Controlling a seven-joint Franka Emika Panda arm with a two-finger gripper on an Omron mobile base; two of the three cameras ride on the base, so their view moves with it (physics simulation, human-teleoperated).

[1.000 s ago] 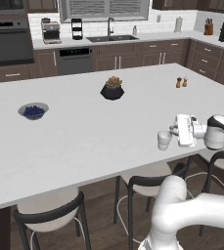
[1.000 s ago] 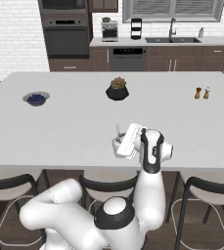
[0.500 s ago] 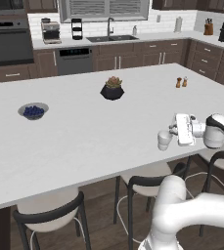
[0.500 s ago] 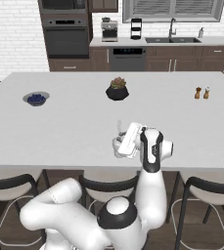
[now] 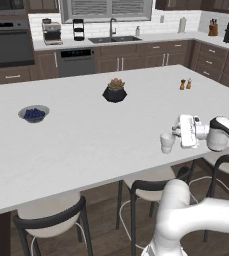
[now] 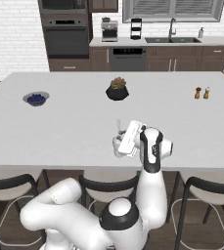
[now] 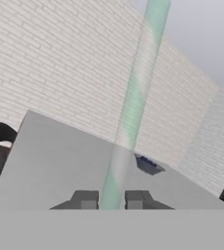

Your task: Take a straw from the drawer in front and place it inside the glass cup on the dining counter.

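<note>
My gripper [image 7: 111,199] is shut on the straw [image 7: 133,97], a pale green stick that rises from between the fingertips to the top of the hand view. In the left base view the gripper [image 5: 176,131] points left, just above and right of the glass cup [image 5: 167,142], near the front edge of the dining counter [image 5: 86,145]. From the right base view the gripper [image 6: 120,136] sits over the glass cup [image 6: 117,146], and the straw [image 6: 118,125] shows as a thin upright line above it. I cannot tell whether its lower end is inside the cup. The drawer is out of view.
A bowl of blue berries [image 5: 34,113] sits at the counter's left. A dark potted plant [image 5: 115,91] stands mid-counter, and salt and pepper shakers [image 5: 185,84] stand at the far right. Dark stools [image 5: 151,186] line the near edge under the counter.
</note>
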